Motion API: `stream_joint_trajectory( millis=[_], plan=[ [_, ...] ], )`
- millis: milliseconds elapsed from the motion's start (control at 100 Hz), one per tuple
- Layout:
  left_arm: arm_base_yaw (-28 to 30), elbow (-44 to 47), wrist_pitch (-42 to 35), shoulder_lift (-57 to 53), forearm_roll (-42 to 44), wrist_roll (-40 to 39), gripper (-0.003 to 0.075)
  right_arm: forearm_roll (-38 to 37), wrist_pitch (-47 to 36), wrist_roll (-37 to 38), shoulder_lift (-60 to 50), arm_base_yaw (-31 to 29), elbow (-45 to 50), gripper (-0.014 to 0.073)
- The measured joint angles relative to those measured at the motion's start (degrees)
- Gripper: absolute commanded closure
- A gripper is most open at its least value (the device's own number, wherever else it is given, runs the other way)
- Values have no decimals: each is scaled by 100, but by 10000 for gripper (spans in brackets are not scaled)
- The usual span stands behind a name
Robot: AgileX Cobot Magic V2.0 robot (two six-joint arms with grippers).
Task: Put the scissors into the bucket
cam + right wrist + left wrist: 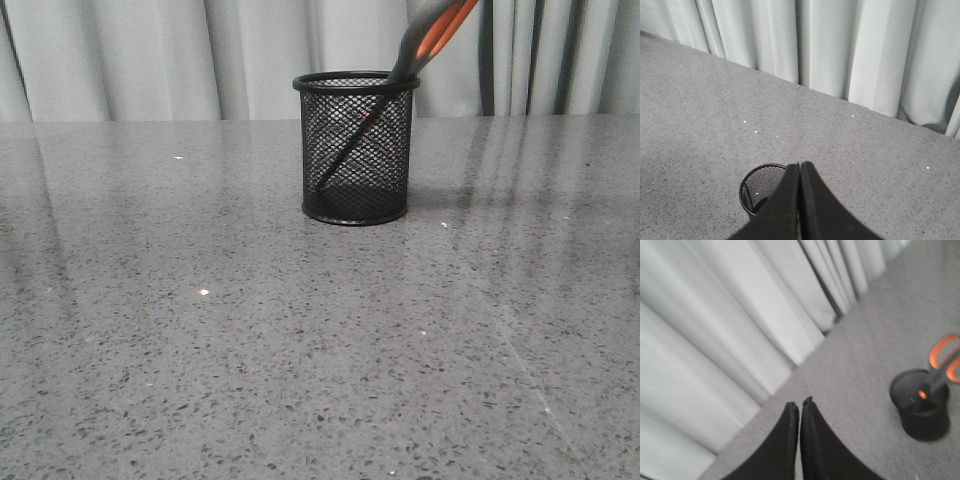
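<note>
The bucket (355, 150), a black wire-mesh cup, stands upright on the table toward the back centre. The scissors (432, 35) stand in it, blades down inside the mesh, leaning right, with the grey and orange handles above the rim. The left wrist view shows the bucket (922, 410) with the scissors (944, 357) sticking out and nothing holding them. My left gripper (800, 404) is shut and empty, well away from the bucket. My right gripper (799, 164) is shut and empty, high above the bucket (760, 187), and its fingers hide the handles. Neither gripper shows in the front view.
The grey speckled table (200, 350) spreads wide around the bucket. Pale curtains (150, 50) hang along its far edge.
</note>
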Motion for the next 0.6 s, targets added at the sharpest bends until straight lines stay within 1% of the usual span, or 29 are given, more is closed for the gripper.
stream_joint_trajectory(
  millis=[100,210,260,450,600],
  plan=[
    [0,860,-1002,-704,-62,-60,740,0,-868,0,-675,0,1157,666],
    [0,2155,-1987,-1658,-120,-116,740,0,-1933,-13,-1460,0,2361,667],
    [0,2765,-2390,-2100,-160,-128,740,0,-2280,-13,-1813,0,2881,667],
    [0,5020,-3354,-3672,-426,-150,740,0,-3098,-13,-3000,0,4590,666],
    [0,6481,-3875,-4875,-700,-150,740,66,-3473,-13,-3770,0,5507,666]
  ],
)
